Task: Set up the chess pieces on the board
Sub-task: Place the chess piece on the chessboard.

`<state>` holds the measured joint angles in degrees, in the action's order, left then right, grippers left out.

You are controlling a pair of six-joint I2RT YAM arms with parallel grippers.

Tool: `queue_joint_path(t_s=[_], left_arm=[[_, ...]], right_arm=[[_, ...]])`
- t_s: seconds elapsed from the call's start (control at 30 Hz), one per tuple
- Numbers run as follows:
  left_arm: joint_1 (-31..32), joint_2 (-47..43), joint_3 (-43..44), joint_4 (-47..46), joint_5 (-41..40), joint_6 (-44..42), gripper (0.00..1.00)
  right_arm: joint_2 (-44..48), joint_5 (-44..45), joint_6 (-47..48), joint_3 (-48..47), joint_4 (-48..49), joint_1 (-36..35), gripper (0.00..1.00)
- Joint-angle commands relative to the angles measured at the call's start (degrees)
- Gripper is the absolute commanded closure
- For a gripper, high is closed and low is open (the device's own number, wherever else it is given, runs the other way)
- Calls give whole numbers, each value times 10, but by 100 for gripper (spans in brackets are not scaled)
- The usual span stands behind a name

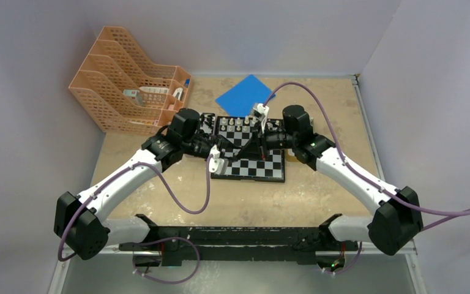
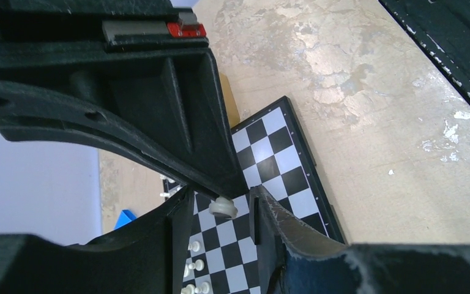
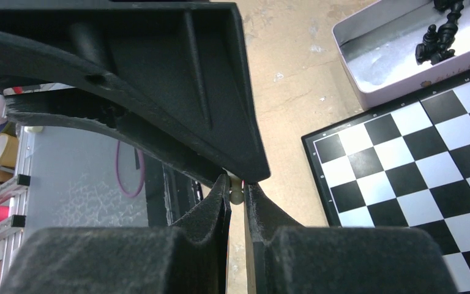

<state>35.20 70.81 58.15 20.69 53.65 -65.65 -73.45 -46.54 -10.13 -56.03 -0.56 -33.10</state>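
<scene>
Not much is done yet, going by what can be seen. A row of white pieces (image 1: 237, 124) is lined up along the top edge of the board (image 1: 258, 165) in the overhead view, and the lower squares that show are bare. Black pieces (image 3: 436, 43) are heaped in a tin (image 3: 367, 73) at the upper right of the right wrist view, so that side is judged untouched.

A cream piece (image 3: 237, 191) is pinched tight in the right jaws, held up over the middle of the board. The left jaws are parted around a white piece (image 2: 223, 208) over the board, with gaps either side, so nothing is gripped there.

Room-wise, both wrists are crowded over the board's middle, the tin is parked just beside the board's corner, and open desk is found below the board.
</scene>
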Motion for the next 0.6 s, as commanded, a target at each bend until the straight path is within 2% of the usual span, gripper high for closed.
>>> queue_joint_path(t_s=[0.0, 0.3, 0.4, 0.43, 0.57], left_arm=[[3, -10, 13, -2, 4, -11, 63], [4, -15, 17, -5, 8, 17, 74], [3, -15, 17, -11, 11, 26, 75], [4, -17, 16, -13, 8, 27, 74], [4, -34, -5, -34, -6, 10, 62]], right_arm=[[37, -20, -6, -20, 22, -3, 94], [53, -22, -28, -14, 42, -3, 93], [52, -23, -30, -14, 49, -3, 93], [51, -22, -31, -13, 51, -3, 93], [37, -27, -28, -12, 43, -3, 93]])
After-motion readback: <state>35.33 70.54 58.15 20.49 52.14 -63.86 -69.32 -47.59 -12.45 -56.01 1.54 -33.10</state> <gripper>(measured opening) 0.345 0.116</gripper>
